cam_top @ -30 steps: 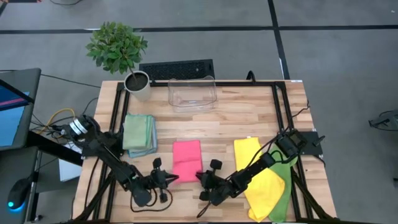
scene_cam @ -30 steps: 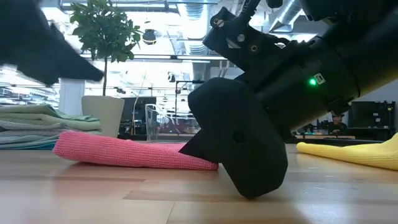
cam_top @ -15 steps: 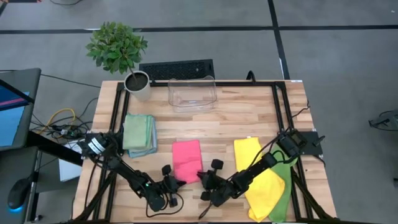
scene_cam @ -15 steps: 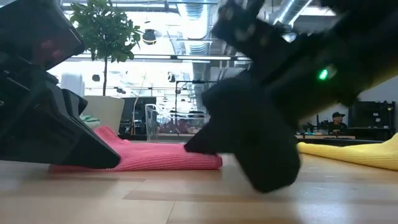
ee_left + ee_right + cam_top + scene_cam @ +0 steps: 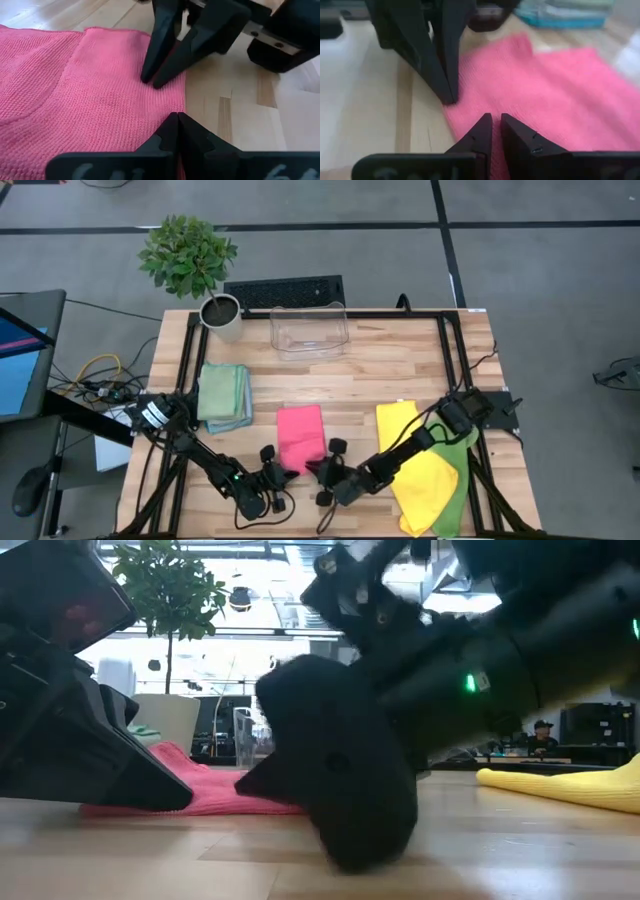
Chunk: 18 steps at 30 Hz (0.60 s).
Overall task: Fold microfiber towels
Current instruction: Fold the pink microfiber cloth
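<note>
- At the near edge of the table [image 5: 400, 370], both grippers sit low on the near end of the pink towel [image 5: 300, 437], one at each near corner, likely so the end can be carried together for the next fold.
- Left gripper [image 5: 281, 473] is at the towel's near-left corner; left wrist view shows its fingers [image 5: 170, 131] pressed tight together with pink cloth [image 5: 75, 100] right at the tips, so I judge it clenched on the corner, though the pinch itself is hard to confirm.
- Right gripper [image 5: 319, 469] is at the near-right corner; right wrist view shows its fingers [image 5: 480, 131] nearly closed with a thin gap, tips over the cloth's edge [image 5: 530, 95]. Looks like a pinch on a thin layer, not certain.
- Pink towel lies as a narrow rectangle, apparently folded once already, mid-table and flat on the wood.
- Finished stack of folded towels [image 5: 224, 394] sits left of it, well apart, probably kept clear as the done pile.
- Yellow towel [image 5: 424, 464] and a green one [image 5: 461, 452] lie to the right under the right arm, unfolded, presumably waiting.
- Clear bin [image 5: 308, 330] and potted plant [image 5: 190, 260] stand at the far edge, out of the work area.
- Low view: dark gripper bodies block most of the pink towel [image 5: 215, 790]; contact points are hidden there.
- Green towel is mostly covered by the yellow one and the arm; its shape is unclear.
</note>
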Each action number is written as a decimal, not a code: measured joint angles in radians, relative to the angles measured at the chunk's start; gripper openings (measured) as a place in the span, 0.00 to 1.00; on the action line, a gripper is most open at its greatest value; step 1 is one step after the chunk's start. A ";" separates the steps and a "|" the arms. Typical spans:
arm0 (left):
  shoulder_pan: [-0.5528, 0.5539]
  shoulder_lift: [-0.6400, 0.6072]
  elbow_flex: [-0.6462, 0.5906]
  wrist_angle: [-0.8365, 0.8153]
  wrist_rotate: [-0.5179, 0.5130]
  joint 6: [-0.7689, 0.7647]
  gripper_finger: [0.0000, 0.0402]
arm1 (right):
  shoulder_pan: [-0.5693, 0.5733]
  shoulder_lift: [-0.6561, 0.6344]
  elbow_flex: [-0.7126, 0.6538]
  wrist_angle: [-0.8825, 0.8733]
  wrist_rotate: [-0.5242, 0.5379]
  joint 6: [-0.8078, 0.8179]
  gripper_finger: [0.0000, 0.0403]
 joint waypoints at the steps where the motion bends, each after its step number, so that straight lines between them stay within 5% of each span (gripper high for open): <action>1: 0.000 -0.004 0.000 0.001 0.001 0.002 0.00 | 0.001 0.008 0.001 0.003 0.001 0.020 0.16; 7: -0.005 -0.164 -0.002 -0.074 0.027 0.099 0.00 | 0.010 0.018 -0.005 0.004 0.008 0.063 0.16; 12: -0.008 -0.267 -0.002 -0.163 -0.114 0.167 0.00 | 0.007 0.018 -0.006 0.004 0.006 0.064 0.16; 18: 0.028 -0.210 -0.061 -0.272 -0.175 -0.005 0.00 | 0.007 0.019 -0.006 0.005 0.005 0.063 0.16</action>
